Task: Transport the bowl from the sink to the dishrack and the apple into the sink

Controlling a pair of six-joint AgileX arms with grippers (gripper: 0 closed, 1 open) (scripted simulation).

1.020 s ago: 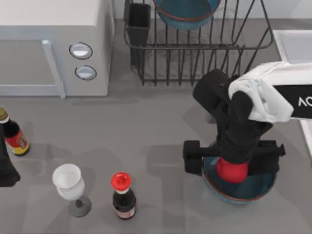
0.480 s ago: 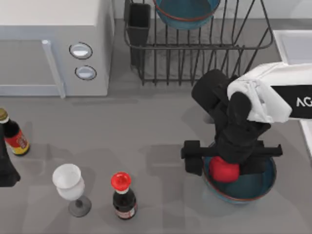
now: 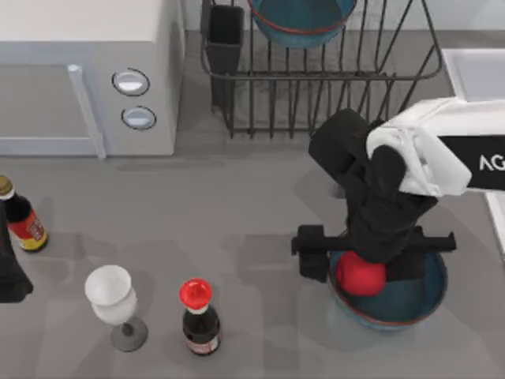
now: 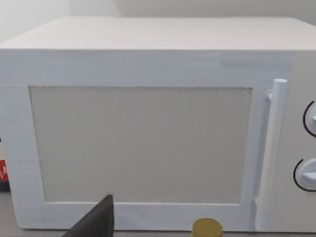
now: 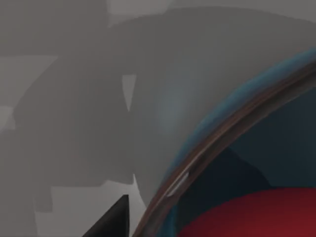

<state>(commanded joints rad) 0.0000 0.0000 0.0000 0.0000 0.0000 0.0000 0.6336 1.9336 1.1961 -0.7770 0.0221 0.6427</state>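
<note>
The bowl (image 3: 300,20), teal with a red-brown rim, rests in the dishrack (image 3: 316,87) at the back. On the table at the front right stands a second, matching bowl (image 3: 410,304), and the red apple (image 3: 359,276) is over its left part. My right gripper (image 3: 367,262) hangs straight above the apple and hides its top. The right wrist view shows that bowl's rim (image 5: 212,143) with the apple (image 5: 256,217) just inside it. The sink (image 3: 473,71) is at the right edge. My left gripper (image 3: 8,268) is parked at the left edge.
A white microwave (image 3: 79,71) fills the back left and faces the left wrist camera (image 4: 148,123). A dark bottle (image 3: 22,221), a white wine glass (image 3: 112,304) and a red-capped bottle (image 3: 199,316) stand along the front left. The rack's black cutlery cup (image 3: 226,35) is at its left corner.
My right gripper and the apple have shifted a little to the left over the front bowl. The left arm has not moved.
</note>
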